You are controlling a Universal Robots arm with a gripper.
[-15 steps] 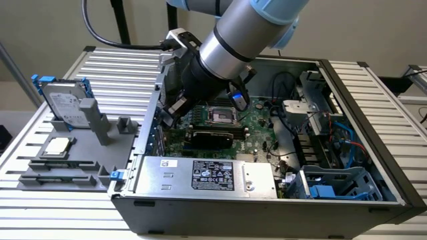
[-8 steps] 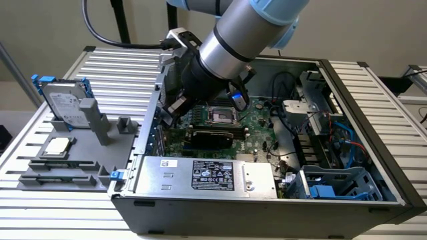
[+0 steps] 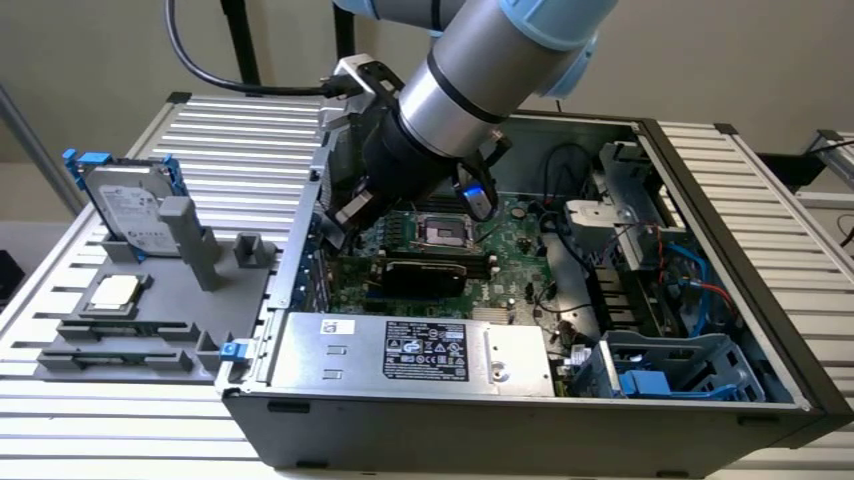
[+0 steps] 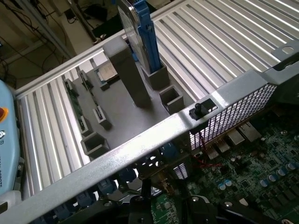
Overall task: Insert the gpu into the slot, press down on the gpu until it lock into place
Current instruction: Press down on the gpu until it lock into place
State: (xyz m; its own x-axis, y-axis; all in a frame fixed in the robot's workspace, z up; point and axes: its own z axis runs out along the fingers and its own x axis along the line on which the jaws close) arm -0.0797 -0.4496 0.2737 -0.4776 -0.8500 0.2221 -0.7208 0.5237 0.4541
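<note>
Tool (image 3: pixel 350 215): lowered inside the open computer case (image 3: pixel 694 300), at its rear wall; its grip is part open. Gpu (image 3: pixel 424 274): just beside the tool, lying across the motherboard (image 3: pixel 514 240) where the slot runs. Risk, judged: an off-centre press could tilt the card. Case contents: power supply (image 3: pixel 414 350), drive cage (image 3: pixel 667 370). Gray holder (image 3: pixel 160 290) on desk: hard drive (image 3: pixel 127 205).

You're looking at a thick silver-grey cylindrical arm segment (image 3: pixel 461 75) with a pale blue joint cap (image 3: pixel 561 25), a black wrist section (image 3: pixel 400 165), and a black cable (image 3: pixel 214 70) looping to it.
</note>
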